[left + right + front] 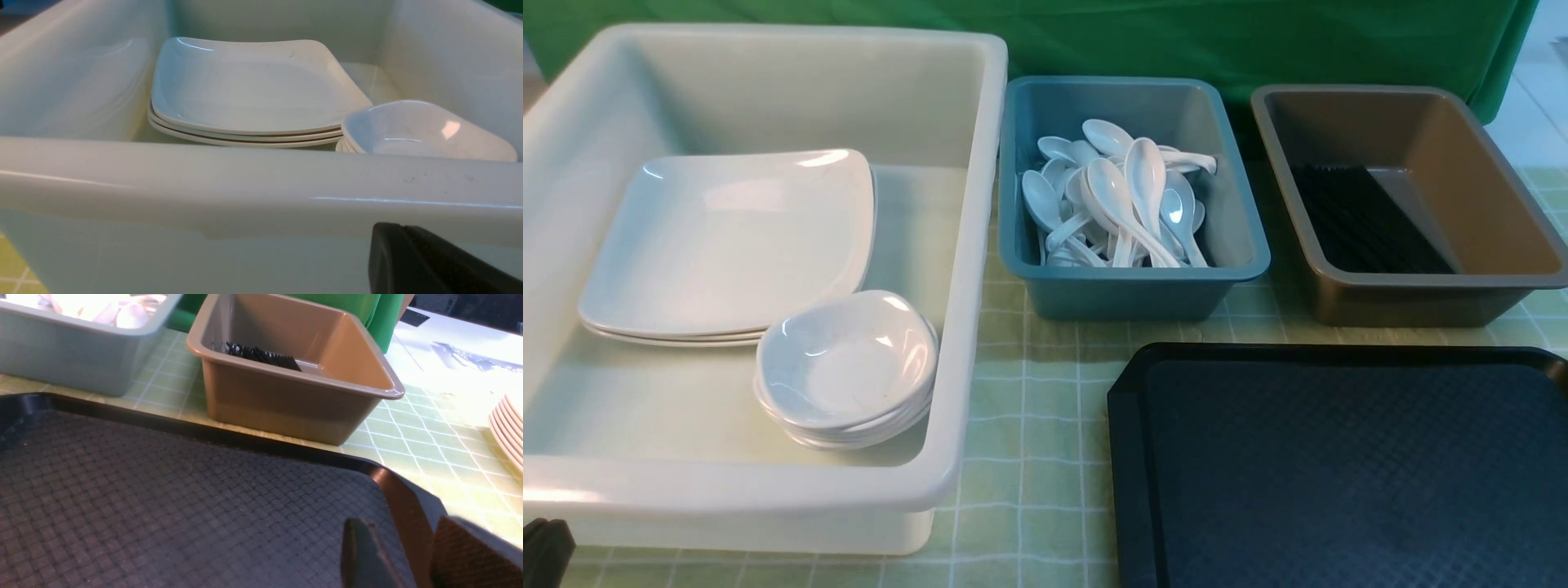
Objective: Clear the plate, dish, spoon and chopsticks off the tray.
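The tray (1339, 474) sits on the bench (1029, 457) at the front right, its diamond-patterned surface showing nothing but itself in both the front and right wrist views. Over on the left, the big white tub (964, 269) holds the plate (727, 237), lying flat on top of a small stack of the same squarish plates, and just in front of it, toward the tub's right wall, the small deep dishes (845, 367) are nested in a stack (the top one glints under the lights). In the middle, the blue bin (1241, 245) is heaped with white spoons (1127, 204), handles and bowls crossing every which way. To the right, the brown bin (1486, 196) has the black chopsticks (1364, 220) lying in a bundle along its floor. The left claw (433, 265) shows only as a dark tip low outside the tub's near wall, jaws closed together with nothing between them. The right claw (412, 559) hangs over the tray's near right corner, its two fingers parted with a gap and gripping nothing. A pile of pinkish plates (508, 428) peeks in at the far right edge of the bench.
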